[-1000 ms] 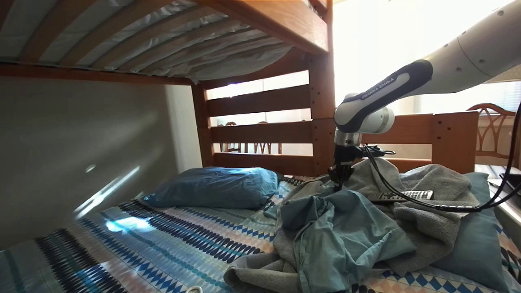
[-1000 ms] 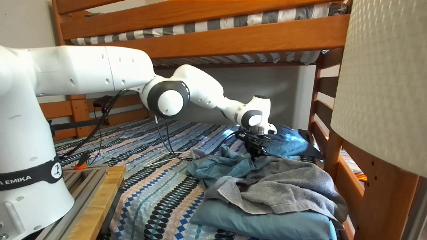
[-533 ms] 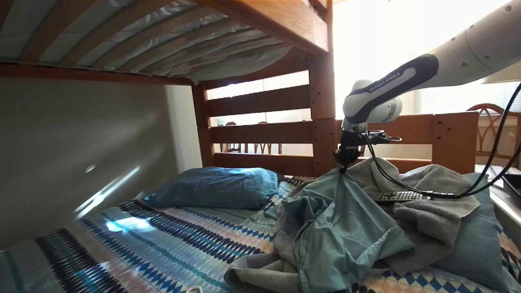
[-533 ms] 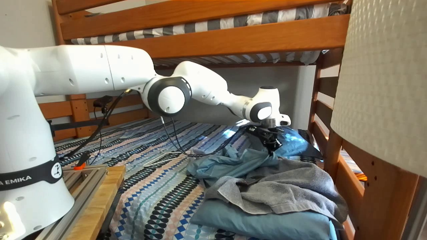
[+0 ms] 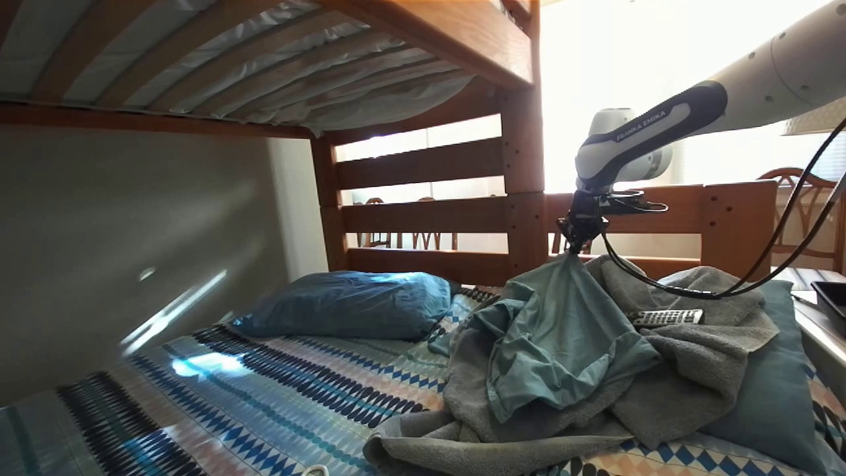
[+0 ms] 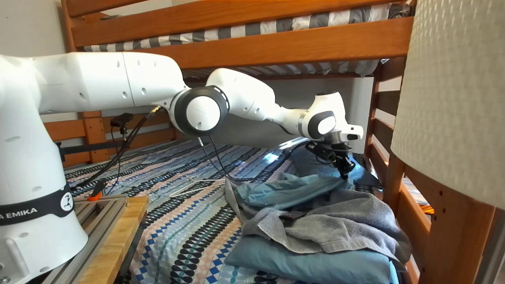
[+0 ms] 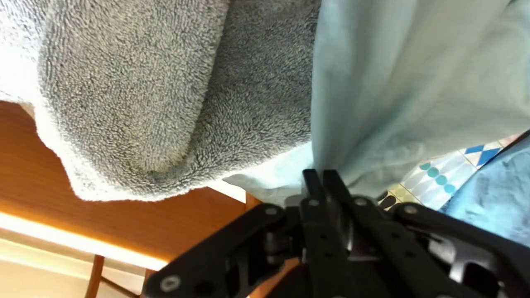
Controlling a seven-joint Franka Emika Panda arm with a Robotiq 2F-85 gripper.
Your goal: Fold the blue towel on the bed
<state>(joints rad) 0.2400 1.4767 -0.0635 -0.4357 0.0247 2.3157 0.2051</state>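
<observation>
The Robotiq gripper (image 7: 319,172) is clenched on a small pinch of the blue towel (image 5: 562,337), and over the past second we see both go up: cloth that lay slumped now stands in a tented peak beneath the fingertips (image 7: 309,178). In both exterior views the gripper has also travelled toward the slatted end of the bunk bed (image 5: 522,145). Whether it holds a corner or mid-cloth, we cannot tell. The towel's lower hem has been drawn up with it, baring more of the grey terry towel (image 5: 700,370) on which the blue one lies. We read this as the opening pull of a fold, not a finished one: the blue cloth is bunched, with no clean crease, and laying the raised part over the rest seems the next need. Should so narrow a grip slip, we would expect a fresh slump. Beyond, a remote control (image 5: 667,318) rests on the grey terry, a teal pillow (image 6: 315,260) lies under it, and a blue pillow (image 5: 350,307) sits apart on the patterned bedcover (image 5: 277,383).
</observation>
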